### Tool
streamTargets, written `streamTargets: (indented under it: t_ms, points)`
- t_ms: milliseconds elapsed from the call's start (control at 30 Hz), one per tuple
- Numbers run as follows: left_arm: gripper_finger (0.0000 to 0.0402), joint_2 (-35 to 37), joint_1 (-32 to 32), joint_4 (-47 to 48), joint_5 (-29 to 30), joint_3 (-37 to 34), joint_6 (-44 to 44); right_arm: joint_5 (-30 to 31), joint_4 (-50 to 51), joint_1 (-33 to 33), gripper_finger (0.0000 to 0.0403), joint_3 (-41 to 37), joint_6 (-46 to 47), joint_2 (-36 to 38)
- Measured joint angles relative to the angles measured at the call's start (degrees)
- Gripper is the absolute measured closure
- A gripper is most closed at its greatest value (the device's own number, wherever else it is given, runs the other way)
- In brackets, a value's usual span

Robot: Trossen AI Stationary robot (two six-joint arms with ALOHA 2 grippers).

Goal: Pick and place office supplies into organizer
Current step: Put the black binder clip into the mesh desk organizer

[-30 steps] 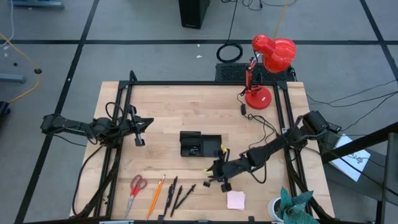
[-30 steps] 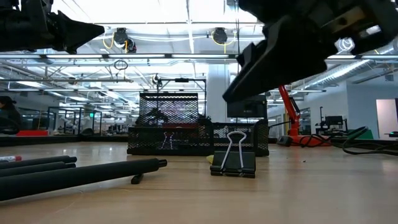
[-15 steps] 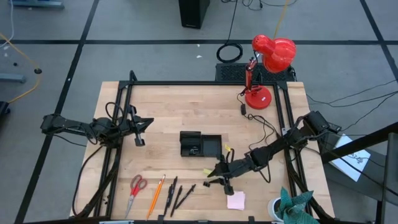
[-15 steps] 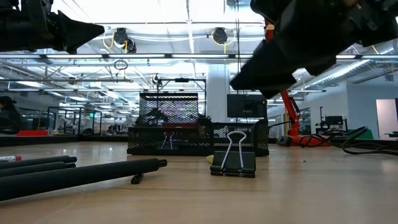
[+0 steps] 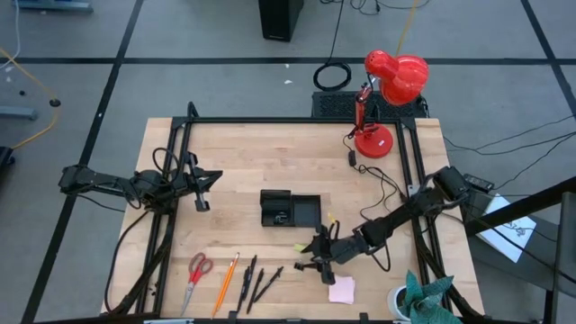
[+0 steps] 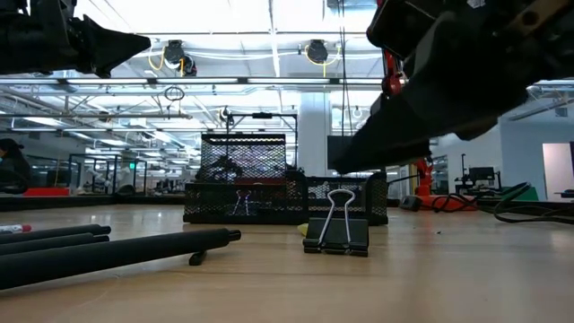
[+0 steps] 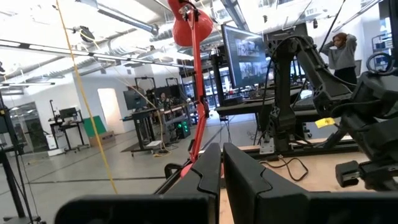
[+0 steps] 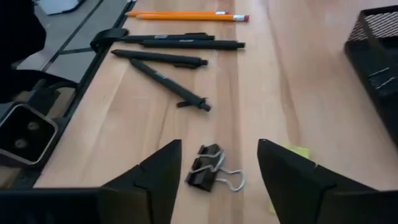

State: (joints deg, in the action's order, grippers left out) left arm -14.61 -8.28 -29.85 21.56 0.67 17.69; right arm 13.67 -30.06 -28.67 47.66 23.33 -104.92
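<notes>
In the right wrist view my right gripper [image 8: 219, 148] is open, its fingers standing on either side of a black binder clip [image 8: 207, 168] without touching it. The clip [image 6: 336, 235] lies on the wood, wire handles up. A yellow-green piece [image 8: 292, 151] lies beside it. In the high view the right gripper [image 5: 312, 256] hovers near the table's near edge, just in front of the black mesh organizer [image 5: 290, 209]. Black pens [image 8: 174, 57] and an orange pencil [image 8: 186, 14] lie beyond the clip. Red scissors [image 5: 198, 268] and a pink note pad [image 5: 341, 289] lie at the near edge. My left gripper [image 5: 201, 186] is shut at the left.
A red desk lamp [image 5: 387, 90] stands at the far right corner, and its cord [image 5: 373, 175] trails over the table toward the right arm. A black frame [image 5: 180, 180] runs along the table's sides. Bare wood lies between the organizer and the far edge.
My right gripper has moved a little toward the table's near edge and come down lower over the binder clip, tipping as it went. The clip and the other supplies have stayed where they were.
</notes>
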Motion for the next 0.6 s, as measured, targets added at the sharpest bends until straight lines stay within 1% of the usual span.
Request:
streamTargets:
  t_ms: [167,333,467,600]
  points:
    - [0.0376,0.0,0.01,0.01,0.0,0.0,0.02,0.09,-0.18,0.2,0.018,0.04,-0.02,0.0]
    - [0.0376,-0.02,-0.01,0.0,0.0,0.0,0.04,1.24,-0.84,0.07,0.0179,0.04,-1.05,-1.23]
    - [0.0376,0.0,-0.01,0.01,0.0,0.0,0.04,-0.22,-3.32,-0.22,0.0179,0.1,-1.66,-3.44]
    - [0.0376,0.0,0.0,0.04,0.0,0.0,0.07,-0.26,-3.52,-0.05,0.0179,0.42,-1.87,-4.74]
